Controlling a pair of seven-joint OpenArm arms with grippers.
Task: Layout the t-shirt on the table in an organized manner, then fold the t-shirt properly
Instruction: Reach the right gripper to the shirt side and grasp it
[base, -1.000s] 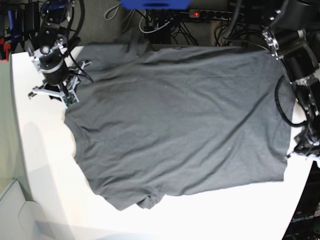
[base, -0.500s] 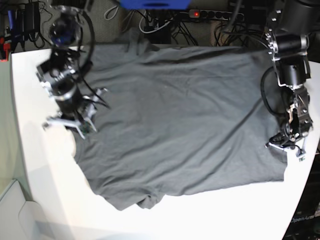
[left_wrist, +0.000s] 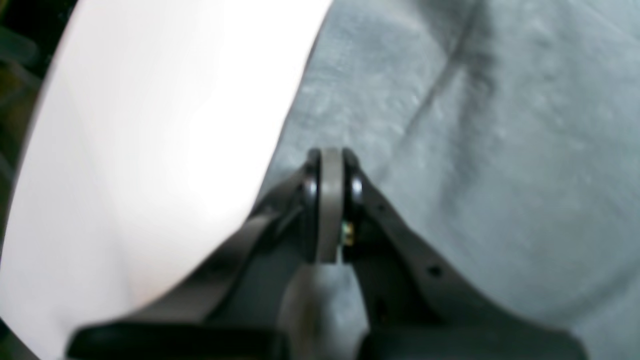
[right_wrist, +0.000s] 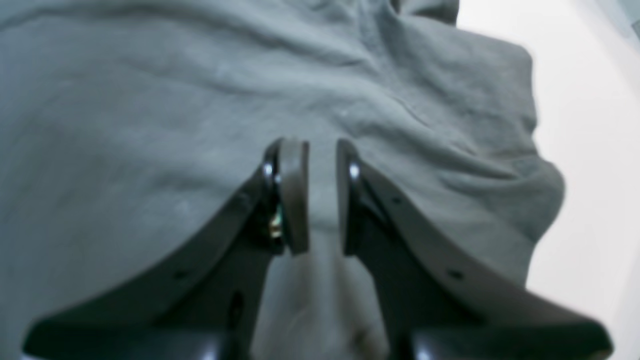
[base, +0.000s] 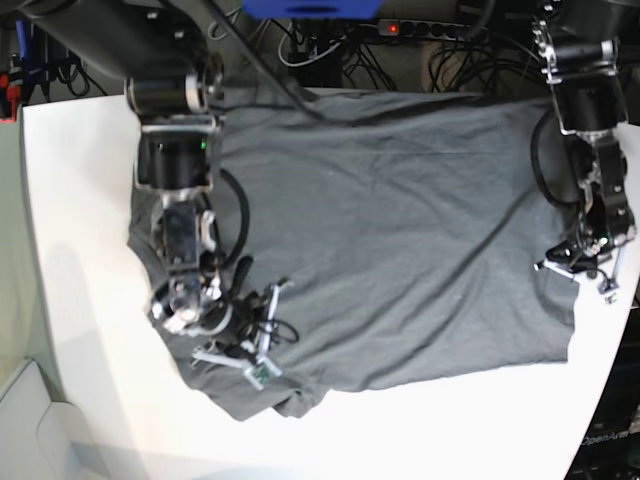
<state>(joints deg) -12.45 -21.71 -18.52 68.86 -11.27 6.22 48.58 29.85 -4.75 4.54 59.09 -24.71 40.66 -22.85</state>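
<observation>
The tabletop (base: 80, 300) carries the t-shirt (base: 400, 240) spread nearly flat across its middle, collar toward the tabletop's left edge in the base view, hem toward its right edge, the far sleeve running off the back edge and the near sleeve bunched close to the front edge. My right arm has swung a long way over the last second, from the back-left corner down along the collar side, and my right gripper (base: 240, 350) now hangs low over the shoulder cloth just beside that crumpled near sleeve; in its wrist view the jaws stand narrowly apart with grey fabric showing through the gap, nothing pinched. My left gripper (base: 578, 270) has moved from the hem's near corner inward along the right edge, and its jaws are pressed fully together over the hem line, with no fold of cloth visibly caught. I judge the layout is not finished: the near sleeve is wadded, and I am lining up both ends to tug it flat.
</observation>
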